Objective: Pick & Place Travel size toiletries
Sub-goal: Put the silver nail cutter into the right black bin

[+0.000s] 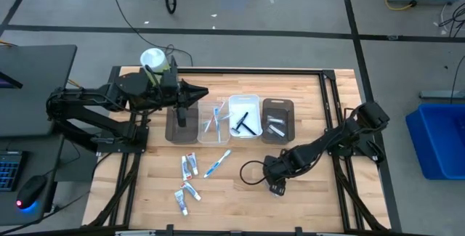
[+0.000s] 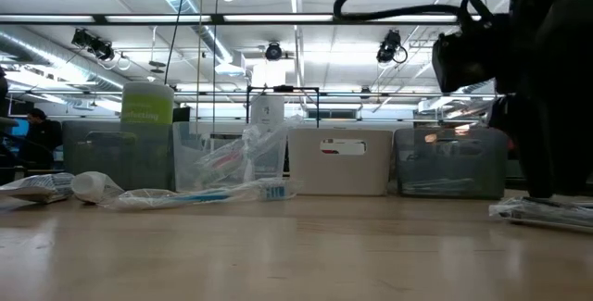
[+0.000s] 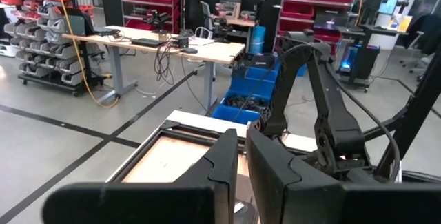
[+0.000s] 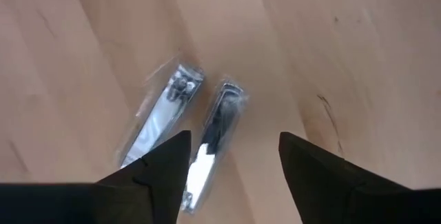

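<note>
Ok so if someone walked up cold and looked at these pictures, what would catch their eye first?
Probably the row of four trays across the middle of the wooden table, with toothpaste tubes and a toothbrush loose in front of them. Next, the right gripper, jaws open and pointing down at two wrapped silvery nail clippers on the bare wood near the front. The left gripper hangs shut over the trays' left end, beside a green-white canister.

Right claw (image 4: 231, 156) points down near the desk's front, fingers spread. Left claw (image 1: 197, 93) extends level, fingers nearly together.
</note>
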